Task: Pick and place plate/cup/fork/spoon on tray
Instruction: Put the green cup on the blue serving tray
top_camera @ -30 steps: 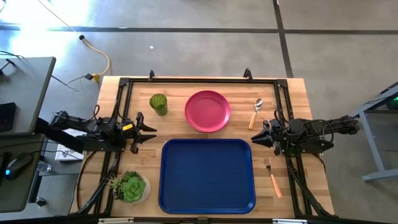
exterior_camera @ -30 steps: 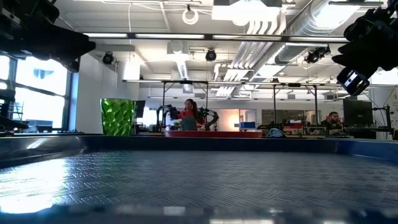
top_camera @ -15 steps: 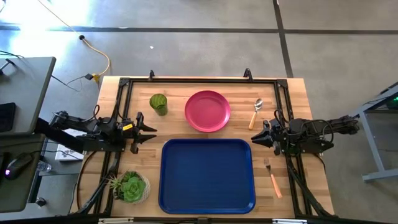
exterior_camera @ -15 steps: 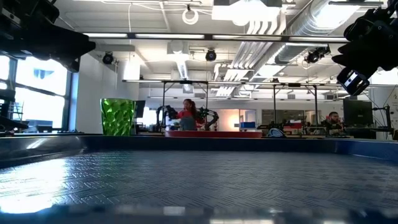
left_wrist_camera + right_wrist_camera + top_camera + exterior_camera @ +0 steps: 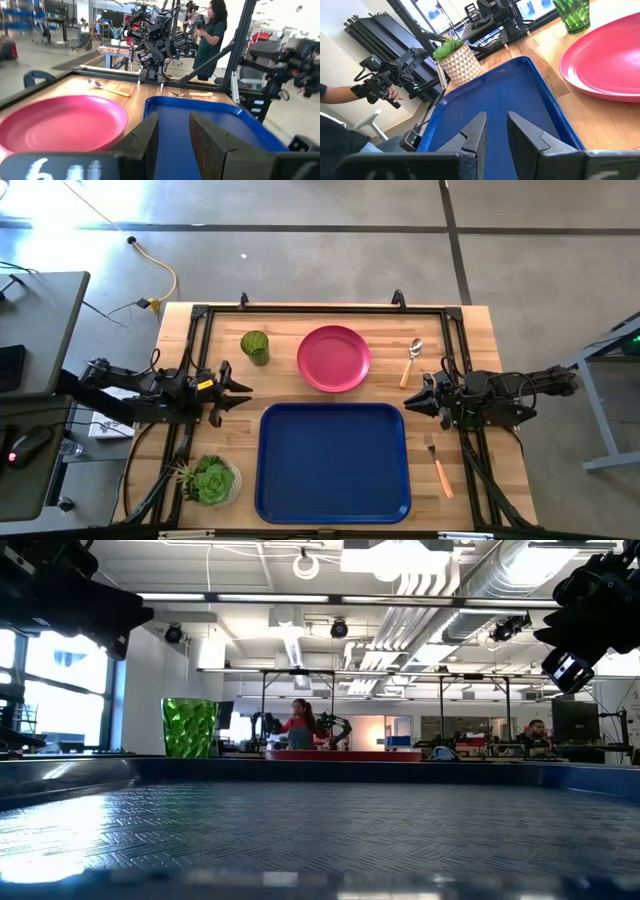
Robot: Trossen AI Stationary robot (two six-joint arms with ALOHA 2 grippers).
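The dark-blue tray (image 5: 333,462) lies at the table's near middle. The pink plate (image 5: 334,358) rests flat just beyond it, and the green cup (image 5: 255,347) stands upright to the plate's left. The spoon (image 5: 412,362) lies to the right of the plate. The fork (image 5: 438,465) lies to the right of the tray. My left gripper (image 5: 243,393) hovers off the tray's far left corner, slightly open and empty. My right gripper (image 5: 410,402) hovers off the tray's far right corner, slightly open and empty. Both point toward the table's middle.
A potted succulent (image 5: 210,480) stands at the near left corner, left of the tray. A black frame rail (image 5: 320,309) runs around the table's edges. A person (image 5: 207,30) stands in the room beyond the table.
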